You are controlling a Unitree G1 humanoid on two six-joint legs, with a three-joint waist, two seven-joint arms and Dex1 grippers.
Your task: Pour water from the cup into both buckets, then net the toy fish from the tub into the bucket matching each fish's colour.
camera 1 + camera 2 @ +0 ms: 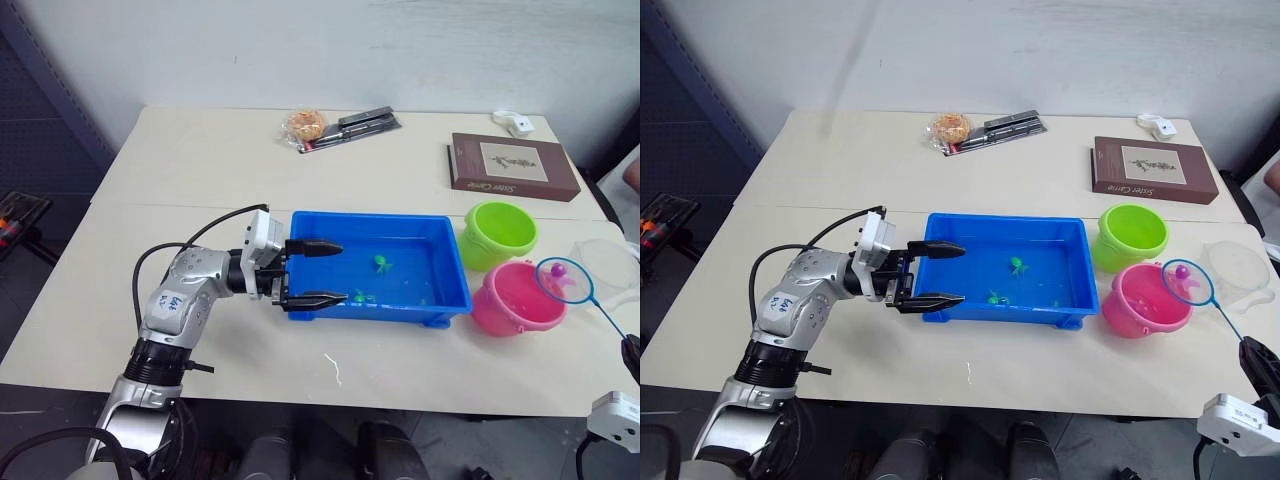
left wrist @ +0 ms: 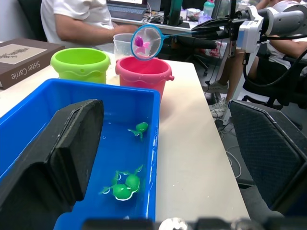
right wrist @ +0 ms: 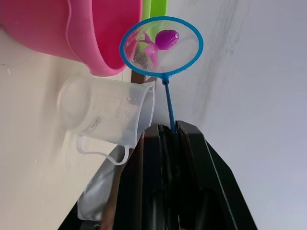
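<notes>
The blue tub [image 1: 300,225] holds water and green toy fish [image 1: 382,264], with another pair [image 2: 124,184] near its front wall. My left gripper [image 1: 318,272] is open and held level above the tub's left end. My right gripper [image 3: 169,128] is shut on the handle of a blue-rimmed net [image 1: 565,280]. The net hangs over the right side of the pink bucket [image 1: 515,298] with a pink fish [image 3: 163,40] in it. The lime green bucket [image 1: 500,232] stands behind the pink one. The clear cup [image 1: 605,265] stands to their right.
A brown book [image 1: 512,167] lies behind the buckets. At the table's back are a wrapped snack [image 1: 306,125], a dark flat tool pack [image 1: 360,124] and a small white object [image 1: 517,124]. A person [image 2: 76,19] sits beyond the table's right end.
</notes>
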